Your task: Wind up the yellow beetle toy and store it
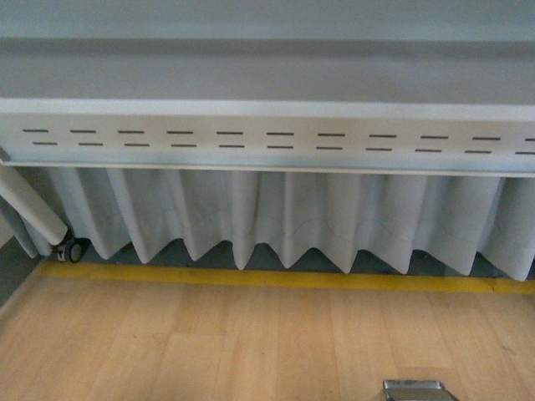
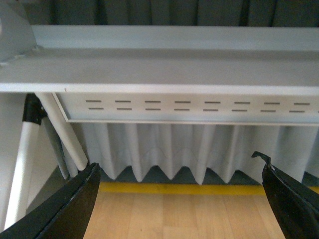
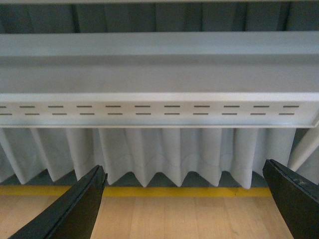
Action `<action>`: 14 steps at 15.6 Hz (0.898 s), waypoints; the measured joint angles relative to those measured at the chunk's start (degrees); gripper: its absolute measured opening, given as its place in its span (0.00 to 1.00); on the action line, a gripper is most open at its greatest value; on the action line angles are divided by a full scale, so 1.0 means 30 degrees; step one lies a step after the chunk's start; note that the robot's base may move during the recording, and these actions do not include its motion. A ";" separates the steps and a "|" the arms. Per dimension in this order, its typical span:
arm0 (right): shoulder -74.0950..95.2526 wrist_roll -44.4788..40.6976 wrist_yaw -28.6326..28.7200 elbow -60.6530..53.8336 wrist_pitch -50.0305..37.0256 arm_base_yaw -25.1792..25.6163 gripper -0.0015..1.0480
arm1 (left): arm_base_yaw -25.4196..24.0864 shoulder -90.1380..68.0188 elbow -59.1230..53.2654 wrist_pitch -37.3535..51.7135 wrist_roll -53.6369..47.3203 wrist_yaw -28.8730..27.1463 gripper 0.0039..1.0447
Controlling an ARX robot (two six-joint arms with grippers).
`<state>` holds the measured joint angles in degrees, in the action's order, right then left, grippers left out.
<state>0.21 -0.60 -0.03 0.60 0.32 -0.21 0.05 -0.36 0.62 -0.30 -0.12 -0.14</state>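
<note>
Right up against the lens in the left wrist view, the left fingers (image 2: 67, 206) sit black in the two lower corners of the frame, spread wide with nothing between them. Same story on the other arm: the right fingers (image 3: 75, 209) fill the lower corners, wide apart and empty.

Out past the tips there's bare pale wood, the floor (image 2: 174, 216), running up to a yellow strip (image 2: 174, 188) across the middle-low part of the frame. Above that hangs a pleated white curtain (image 3: 159, 154), and across the upper half a white slotted panel (image 1: 267, 138). In the front view a small caster (image 1: 71, 250) peeks out at mid-left, and a bit of shiny metal (image 1: 414, 389) just pokes in at the bottom edge, right of centre. What it is, I can't tell.

And the yellow beetle toy? Not in any view, and no container for storing it either.

So the job looks barely begun, and the step in hand is finding the car. To do it well I'd raise both wrists above the white tabletop until the toy shows, keep the fingers wide on the way in, then take the rounded body across its sides so the wheels are free for winding.
</note>
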 joint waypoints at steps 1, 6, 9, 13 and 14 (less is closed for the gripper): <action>-0.0007 0.0007 0.0000 0.0000 0.0007 0.0000 0.94 | 0.0000 0.0000 0.0000 0.0007 -0.0007 0.0029 0.94; 0.0000 0.0007 0.0007 0.0000 -0.0022 0.0000 0.94 | 0.0000 0.0000 0.0000 0.0036 0.0007 0.0029 0.94; -0.0007 0.0007 0.0015 0.0000 -0.0022 0.0000 0.94 | 0.0000 -0.0007 0.0000 0.0029 0.0000 0.0036 0.94; 0.0000 0.0015 -0.0007 0.0000 -0.0022 0.0000 0.94 | 0.0000 0.0000 0.0000 0.0036 0.0015 0.0029 0.94; 0.0000 0.0022 0.0000 0.0000 -0.0022 0.0000 0.94 | 0.0000 -0.0007 0.0000 0.0036 0.0022 0.0044 0.94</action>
<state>0.21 -0.54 -0.03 0.60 0.25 -0.21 0.05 -0.38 0.62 -0.19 -0.05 -0.01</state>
